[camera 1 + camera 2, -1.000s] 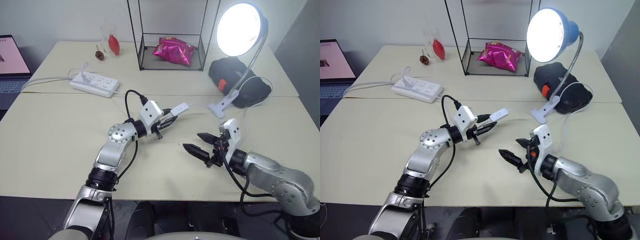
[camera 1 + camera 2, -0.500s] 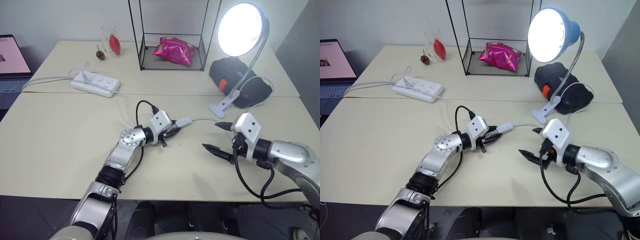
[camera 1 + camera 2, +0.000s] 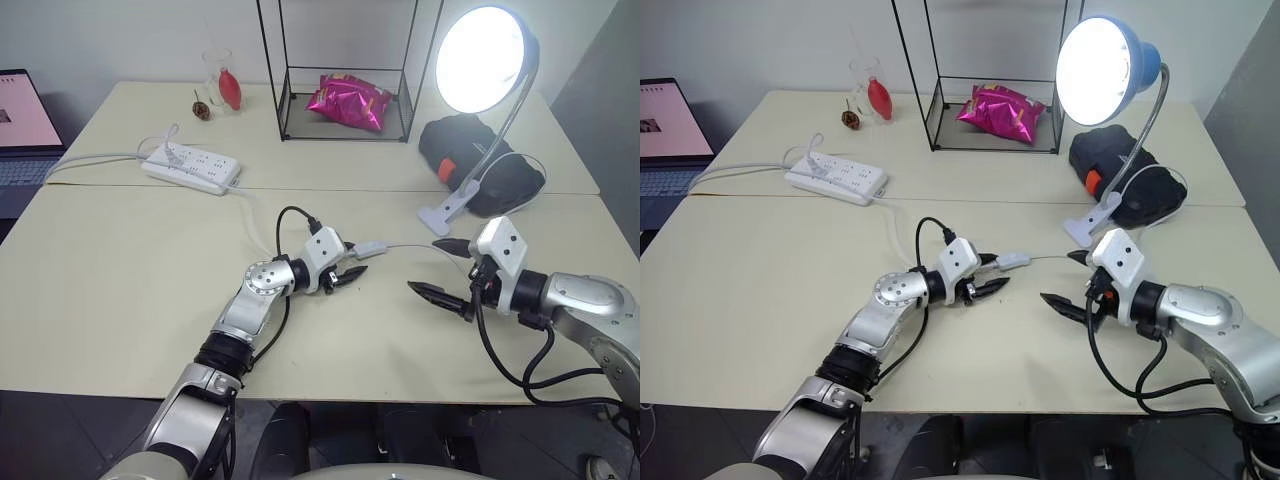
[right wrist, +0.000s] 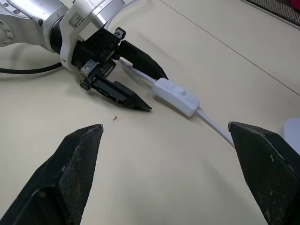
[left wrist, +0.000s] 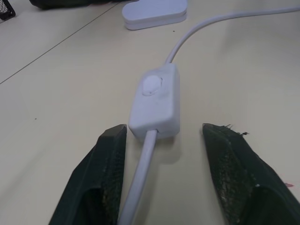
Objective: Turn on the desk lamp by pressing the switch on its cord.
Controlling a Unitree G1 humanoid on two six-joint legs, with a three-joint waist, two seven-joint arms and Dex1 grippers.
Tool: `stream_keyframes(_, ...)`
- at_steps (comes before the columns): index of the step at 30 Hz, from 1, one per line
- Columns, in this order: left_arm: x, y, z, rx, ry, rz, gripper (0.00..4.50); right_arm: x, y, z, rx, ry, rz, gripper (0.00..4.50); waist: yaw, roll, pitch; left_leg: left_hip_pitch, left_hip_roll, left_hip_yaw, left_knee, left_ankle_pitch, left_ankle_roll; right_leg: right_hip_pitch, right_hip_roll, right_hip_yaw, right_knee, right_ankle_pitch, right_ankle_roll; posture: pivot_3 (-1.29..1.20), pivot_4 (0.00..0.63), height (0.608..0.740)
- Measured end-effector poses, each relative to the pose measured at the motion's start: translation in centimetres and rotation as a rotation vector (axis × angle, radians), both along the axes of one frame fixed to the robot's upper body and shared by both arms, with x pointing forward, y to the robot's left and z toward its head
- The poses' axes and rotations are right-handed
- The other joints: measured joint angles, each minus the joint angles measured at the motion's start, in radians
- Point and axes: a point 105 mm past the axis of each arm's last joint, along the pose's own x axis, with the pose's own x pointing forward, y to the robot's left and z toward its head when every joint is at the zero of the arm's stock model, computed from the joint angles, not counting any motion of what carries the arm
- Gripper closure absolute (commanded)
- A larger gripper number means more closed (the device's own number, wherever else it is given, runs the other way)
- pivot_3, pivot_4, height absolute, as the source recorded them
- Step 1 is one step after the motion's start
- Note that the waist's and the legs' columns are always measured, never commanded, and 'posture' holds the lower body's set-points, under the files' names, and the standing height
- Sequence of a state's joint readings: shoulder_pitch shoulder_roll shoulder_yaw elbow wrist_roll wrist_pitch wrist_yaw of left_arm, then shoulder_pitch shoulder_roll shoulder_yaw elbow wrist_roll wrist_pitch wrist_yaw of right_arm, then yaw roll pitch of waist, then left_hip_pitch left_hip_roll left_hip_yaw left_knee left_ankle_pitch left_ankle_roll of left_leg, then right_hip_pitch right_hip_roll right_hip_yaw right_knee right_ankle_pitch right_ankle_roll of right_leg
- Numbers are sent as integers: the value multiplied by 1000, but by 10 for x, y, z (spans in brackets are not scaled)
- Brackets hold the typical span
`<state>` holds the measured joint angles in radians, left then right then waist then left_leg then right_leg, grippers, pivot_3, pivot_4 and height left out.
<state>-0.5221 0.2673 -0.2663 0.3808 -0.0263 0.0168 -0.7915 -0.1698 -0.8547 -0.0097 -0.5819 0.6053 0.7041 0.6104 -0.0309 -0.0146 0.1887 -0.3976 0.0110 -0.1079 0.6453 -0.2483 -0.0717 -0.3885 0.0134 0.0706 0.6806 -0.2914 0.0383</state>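
Observation:
The desk lamp stands at the back right on its white clip base, its bulb lit. Its thin white cord runs across the table to the small white switch, which lies flat on the tabletop. My left gripper is open just to the left of the switch. The cord passes between its fingers, and the switch's near end sits level with the tips without touching them. My right gripper hovers to the right of the switch, open wide, holding nothing.
A white power strip lies at the back left and a laptop at the far left edge. A wire-frame box holds a pink bag. A black bag sits behind the lamp's clip.
My left gripper came down to the table with the switch and opened, leaving the switch lying flat. My right gripper moved right and rolled, still open. The lamp is lit throughout.

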Motion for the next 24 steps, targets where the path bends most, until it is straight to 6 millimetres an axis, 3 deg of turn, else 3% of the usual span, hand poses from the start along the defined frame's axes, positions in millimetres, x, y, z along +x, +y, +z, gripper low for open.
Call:
stream_keyframes(6, -2, 3, 2, -24, 14, 9, 16, 3, 2, 3, -2, -5, 10, 0, -1, 0, 0, 0, 0, 0, 0, 0, 0, 0, 0, 0, 0, 0, -1, 0, 150, 740)
stream_keyframes(12, -5, 26, 35, -67, -43, 62, 16, 7, -1, 2, -20, -3, 13, 0, -1, 0, 0, 0, 1, 0, 0, 0, 0, 0, 0, 0, 0, 0, -1, 0, 150, 740)
stream_keyframes(17, -14, 68, 69, 6, -107, 156, 16, 12, -6, 3, -23, -36, 19, 0, -3, 0, 0, 1, 1, 0, 0, 0, 0, 0, 0, 0, 0, 0, 0, 0, 150, 740)
stream_keyframes(24, -42, 154, 80, 107, -18, 342, 16, 10, -28, -4, -30, -65, 58, 0, -1, 0, 0, 1, 1, 1, -1, 0, 0, 0, -1, 0, 0, -1, 0, 0, 150, 740)
